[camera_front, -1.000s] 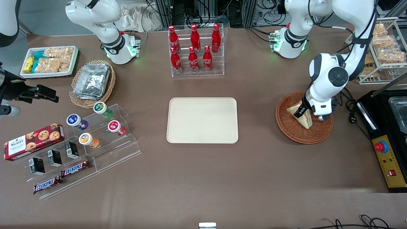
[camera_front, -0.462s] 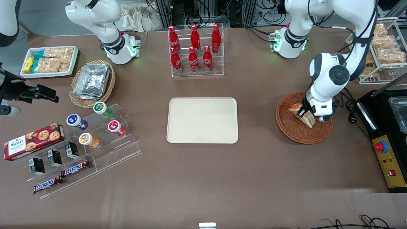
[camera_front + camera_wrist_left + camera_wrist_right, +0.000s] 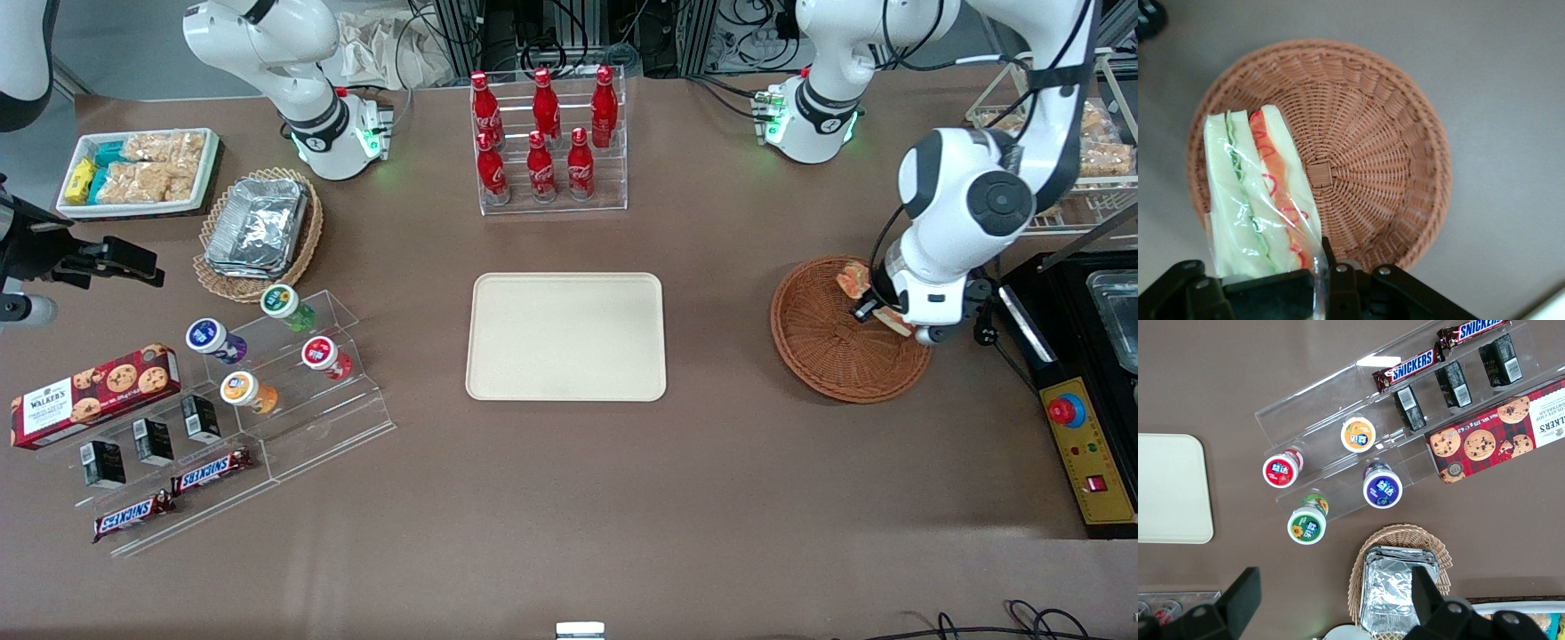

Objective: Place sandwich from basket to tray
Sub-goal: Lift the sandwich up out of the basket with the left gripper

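- basket [image 3: 831, 356]: woven wicker, reddish-brown, ribbed and rough; weave radiates from a small square centre [image 3: 1318, 175]
- sandwich [image 3: 1258, 193]: pale soft bread under clear glossy film wrap; wrap creased, catching light
- gripper [image 3: 1321, 283]: above the basket, clamped on the sandwich; matt black plastic fingers with small metal screws
- tray [image 3: 566, 336]: smooth beige plastic, matt, low rim
- table [image 3: 569, 498]: brown covering, matt, even
- foil containers [image 3: 258, 224]: crinkled shiny metal foil; in a lighter tan wicker basket [image 3: 218, 280]
- display steps [image 3: 329, 418]: clear glossy acrylic
- bottles [image 3: 540, 133]: glossy red
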Available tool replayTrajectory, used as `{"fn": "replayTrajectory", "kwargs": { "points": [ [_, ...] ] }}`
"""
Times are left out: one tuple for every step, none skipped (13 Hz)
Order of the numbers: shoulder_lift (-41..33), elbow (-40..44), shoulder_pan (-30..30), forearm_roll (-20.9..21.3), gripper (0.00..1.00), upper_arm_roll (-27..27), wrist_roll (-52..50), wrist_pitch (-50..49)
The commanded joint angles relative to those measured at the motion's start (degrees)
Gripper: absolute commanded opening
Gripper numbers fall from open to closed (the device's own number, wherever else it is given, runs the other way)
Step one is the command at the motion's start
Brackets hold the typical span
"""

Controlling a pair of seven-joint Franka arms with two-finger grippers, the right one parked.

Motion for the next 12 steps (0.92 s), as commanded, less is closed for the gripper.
{"fn": "replayTrajectory", "kwargs": {
  "points": [
    [1.05,10.58,-0.08,-0.19,0.00,-0.61,2.39,-11.22],
    [1.05,12.95,-0.17,-1.33,0.00,-1.22,2.49,-12.81],
    [1.05,15.07,-0.17,-3.43,0.00,-2.36,2.83,-13.53],
    [1.13,16.83,-0.17,-4.93,0.00,-3.59,3.19,-14.49],
    [1.13,18.59,-0.17,-5.90,0.00,-5.43,3.28,-15.63],
    [1.13,19.73,-0.17,-6.61,0.00,-7.88,3.45,-16.16],
    [1.22,20.36,-0.08,-7.48,0.00,-10.69,4.85,-16.08],
    [1.40,21.23,-0.17,-9.41,0.00,-12.90,6.34,-15.82],
    [2.36,22.11,-0.17,-11.69,0.00,-14.57,7.83,-15.30],
    [3.50,22.73,-0.26,-13.01,0.00,-16.76,9.67,-13.46],
    [4.73,22.56,-0.17,-13.38,0.00,-19.22,11.78,-10.31],
    [7.00,22.39,-0.26,-13.55,0.00,-21.60,12.93,-6.97]
  ]
}}
